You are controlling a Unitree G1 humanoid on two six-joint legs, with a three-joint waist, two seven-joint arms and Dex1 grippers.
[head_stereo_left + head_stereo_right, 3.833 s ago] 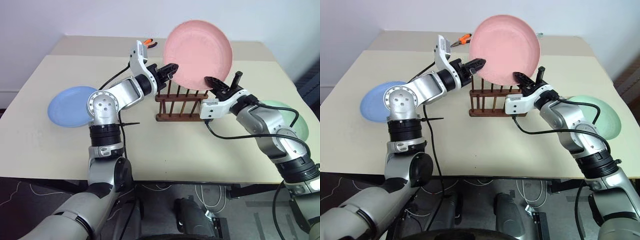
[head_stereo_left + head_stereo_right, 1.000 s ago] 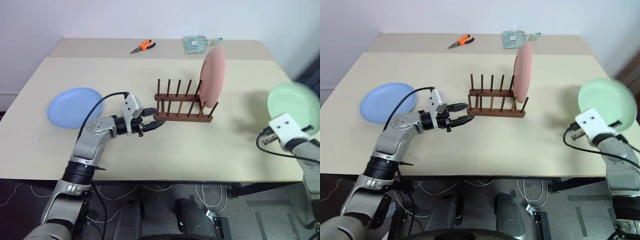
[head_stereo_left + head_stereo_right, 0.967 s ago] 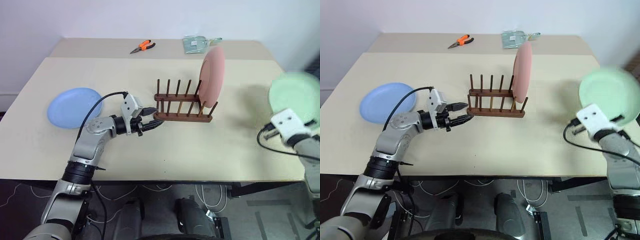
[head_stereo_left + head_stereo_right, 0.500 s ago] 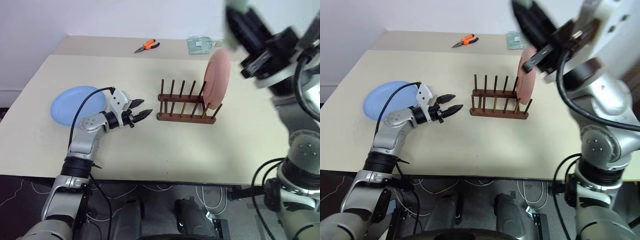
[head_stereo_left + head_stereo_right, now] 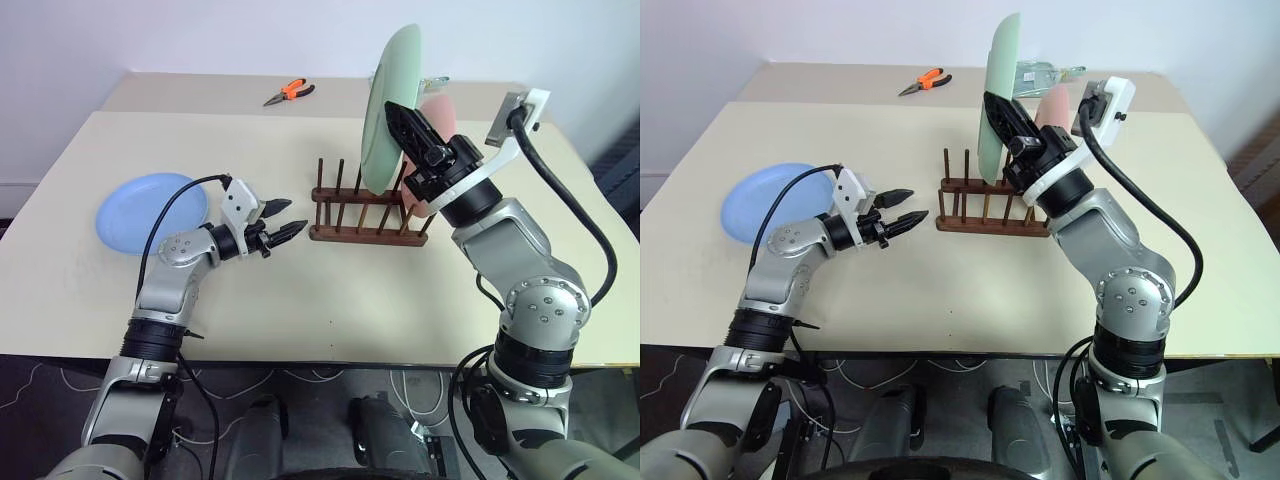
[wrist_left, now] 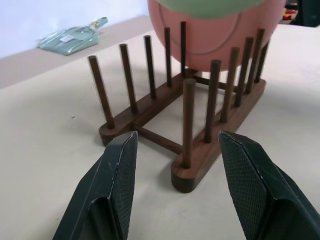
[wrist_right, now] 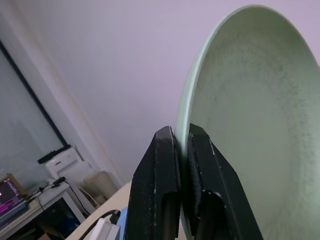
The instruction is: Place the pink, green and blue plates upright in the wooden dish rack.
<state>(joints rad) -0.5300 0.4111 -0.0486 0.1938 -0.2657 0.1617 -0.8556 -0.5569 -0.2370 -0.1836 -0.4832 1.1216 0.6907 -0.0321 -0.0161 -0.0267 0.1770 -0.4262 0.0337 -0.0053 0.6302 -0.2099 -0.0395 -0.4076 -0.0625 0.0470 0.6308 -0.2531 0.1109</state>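
- right pincer (image 5: 412, 128) is clamped on the green plate (image 5: 383, 110), edge-on above the wooden dish rack (image 5: 366, 215) mid-bench.
- i lower it straight into a free slot beside the pink plate (image 5: 437, 118).
- left pincer (image 5: 288, 228), fingers apart, waits by the rack's end.

Silver-grey jointed arms, black cables, white wrist blocks, black textured two-fingered hands

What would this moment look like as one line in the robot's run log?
right end effector: shut on green plate, above rack | pink plate: racked | blue plate: on table | left end effector: open

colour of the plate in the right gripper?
Mint green plate, clearest in the left eye view.
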